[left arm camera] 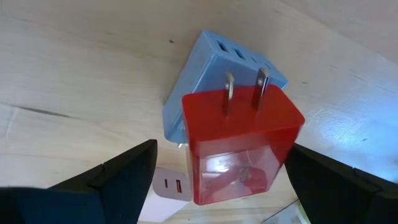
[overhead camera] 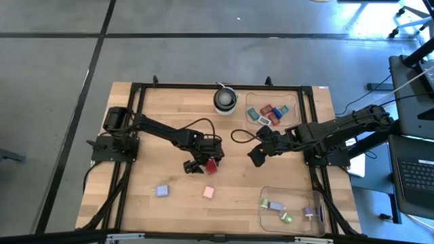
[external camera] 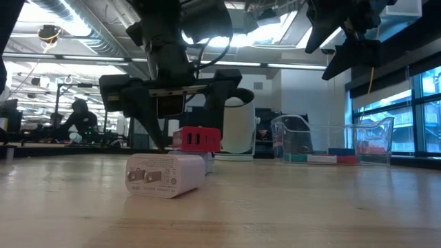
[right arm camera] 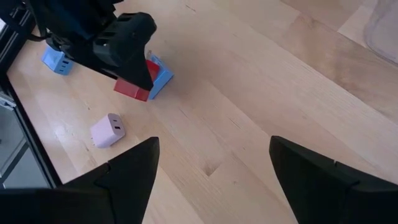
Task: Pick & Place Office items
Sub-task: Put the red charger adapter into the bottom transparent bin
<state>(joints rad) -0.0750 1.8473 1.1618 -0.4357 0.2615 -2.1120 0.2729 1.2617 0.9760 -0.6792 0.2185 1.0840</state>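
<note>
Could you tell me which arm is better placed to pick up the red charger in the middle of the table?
The left. Its end effector hangs directly over the red charger, open fingers either side of it in the left wrist view. The right end effector is open, raised and farther off.

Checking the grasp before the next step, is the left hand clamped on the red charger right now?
No, the left hand is open, its fingers standing apart from the red charger on both sides.
</note>
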